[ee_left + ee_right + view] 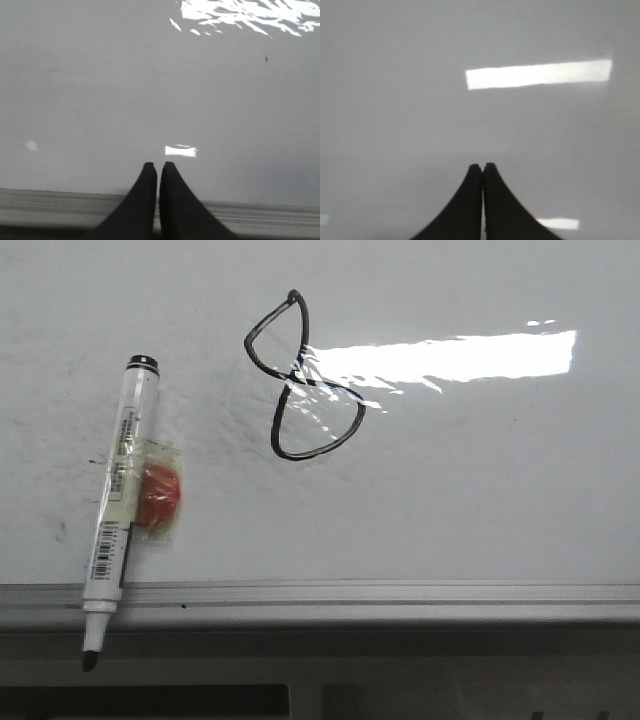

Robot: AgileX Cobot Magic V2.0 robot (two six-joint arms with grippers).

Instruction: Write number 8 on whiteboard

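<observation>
A black hand-drawn number 8 [302,380] stands tilted on the glossy whiteboard [480,490] in the front view, pointed loop above, rounder loop below. A white marker [120,505] with a black cap end and bare black tip lies on the board at the left, its tip over the grey rim [400,595]. A red lump wrapped in clear tape [158,495] sticks to its side. Neither gripper appears in the front view. My left gripper [158,165] is shut and empty over the whiteboard [100,100] near its rim. My right gripper [483,165] is shut and empty over plain whiteboard [395,100].
A bright strip of lamp glare [450,355] lies across the board right of the 8. Faint grey smudges [60,530] mark the left part of the board. Below the rim runs a dark table front [400,680].
</observation>
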